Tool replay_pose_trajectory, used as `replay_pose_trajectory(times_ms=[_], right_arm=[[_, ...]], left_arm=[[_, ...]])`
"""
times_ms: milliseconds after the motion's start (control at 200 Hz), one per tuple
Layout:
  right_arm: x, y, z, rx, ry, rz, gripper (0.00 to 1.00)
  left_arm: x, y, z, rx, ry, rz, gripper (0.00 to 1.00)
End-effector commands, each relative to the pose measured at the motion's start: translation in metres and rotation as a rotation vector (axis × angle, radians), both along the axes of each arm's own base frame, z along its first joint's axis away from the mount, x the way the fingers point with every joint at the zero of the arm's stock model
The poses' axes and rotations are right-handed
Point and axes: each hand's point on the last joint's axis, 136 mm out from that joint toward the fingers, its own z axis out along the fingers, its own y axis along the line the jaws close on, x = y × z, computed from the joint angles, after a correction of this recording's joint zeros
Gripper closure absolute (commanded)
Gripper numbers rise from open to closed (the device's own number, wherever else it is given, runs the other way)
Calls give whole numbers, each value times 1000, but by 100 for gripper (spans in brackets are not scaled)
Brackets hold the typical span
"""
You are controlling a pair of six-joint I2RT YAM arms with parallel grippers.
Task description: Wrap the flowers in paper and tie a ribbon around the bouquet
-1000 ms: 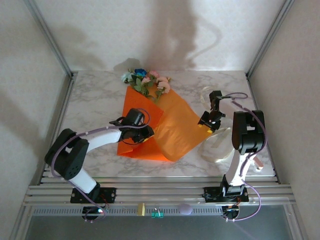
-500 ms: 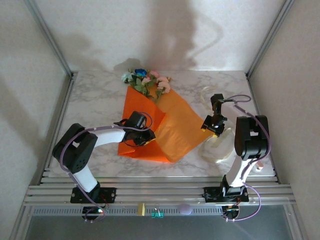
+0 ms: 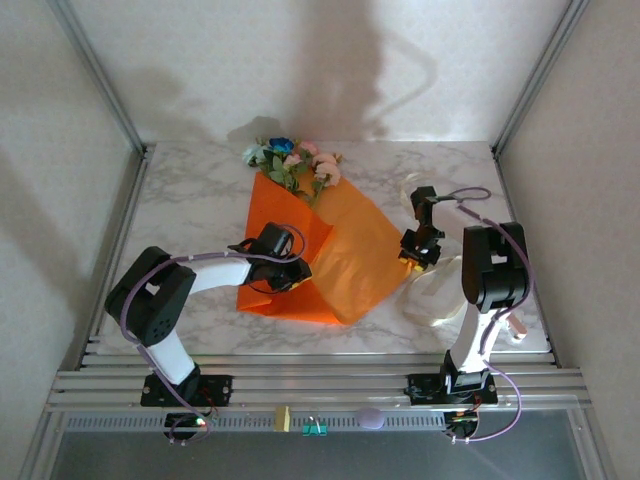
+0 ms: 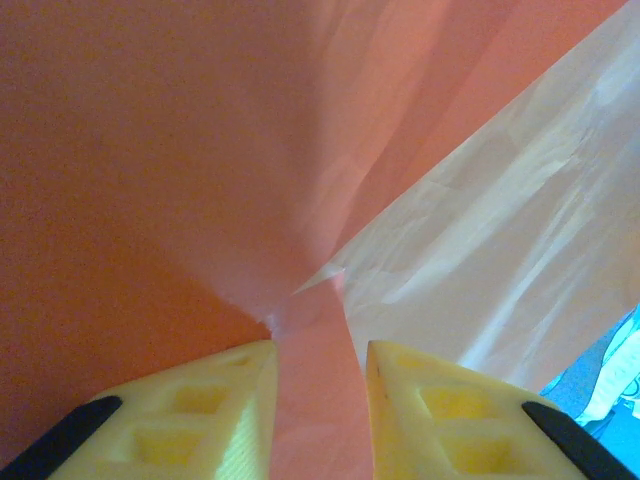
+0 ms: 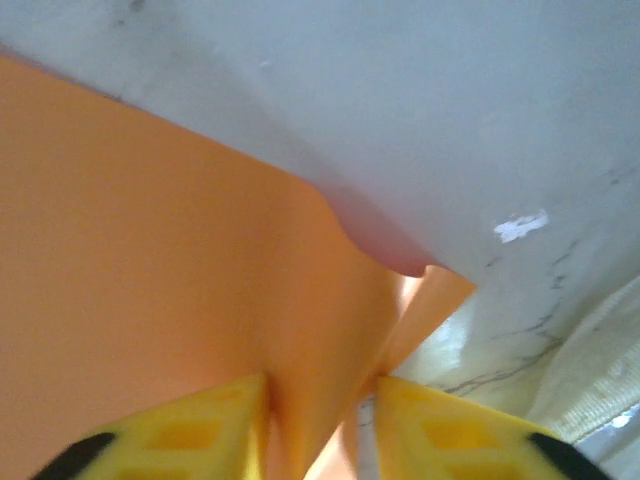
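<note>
Quick look at the desk (image 3: 200,200). There's one bunch of flowers (image 3: 292,163) at the far side, one sheet of orange paper (image 3: 350,250), one cream ribbon (image 3: 432,292) and two arms.

The stems are partly in view, with green leaves showing below the heads on the open paper. I can pick out one blue bloom and a few pink and white ones, but they're too small to count properly. The ribbon lies in loose loops on the right of the desk. Part of it is tucked behind the right arm (image 3: 490,275), so I can't find its ends.

The left fingers (image 3: 291,272) are on the folded left flap. Up close on the left wrist camera, they're part open, with paper showing in the clear gap between them. The right fingers (image 3: 413,257) are at the paper's right corner. On the right wrist camera the edge runs into a narrow gap between them, but it's blurry and I can't tell if they're actually clamping it.
</note>
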Motion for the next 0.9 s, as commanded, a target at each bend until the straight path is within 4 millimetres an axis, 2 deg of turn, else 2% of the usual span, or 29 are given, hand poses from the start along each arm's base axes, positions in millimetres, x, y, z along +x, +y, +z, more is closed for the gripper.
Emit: replay_pose_trajectory(times_ms=[0, 50, 175, 280, 380, 581, 671, 781, 896], right_arm=[[9, 12, 3, 16, -30, -3, 81], [11, 12, 12, 15, -52, -4, 87], [19, 19, 50, 4, -134, 29, 89], [28, 36, 88, 15, -216, 89, 91], [36, 71, 119, 75, -281, 163, 92], [48, 160, 166, 241, -381, 304, 93], [51, 183, 180, 291, -410, 311, 93], [47, 187, 187, 309, -412, 296, 93], [29, 166, 191, 265, -408, 296, 94]], left_arm=[[-10, 1, -15, 22, 34, -23, 71], [-9, 0, -15, 24, 32, -24, 71], [-9, 0, -16, 27, 31, -25, 71], [-7, 1, -17, 31, 26, -21, 71], [-4, 1, -14, 29, 10, -18, 71], [7, 3, 8, 25, -70, 12, 72], [12, 4, 23, 12, -119, 25, 72], [16, 5, 43, -16, -172, 41, 71], [10, 5, 38, -19, -147, 31, 71]])
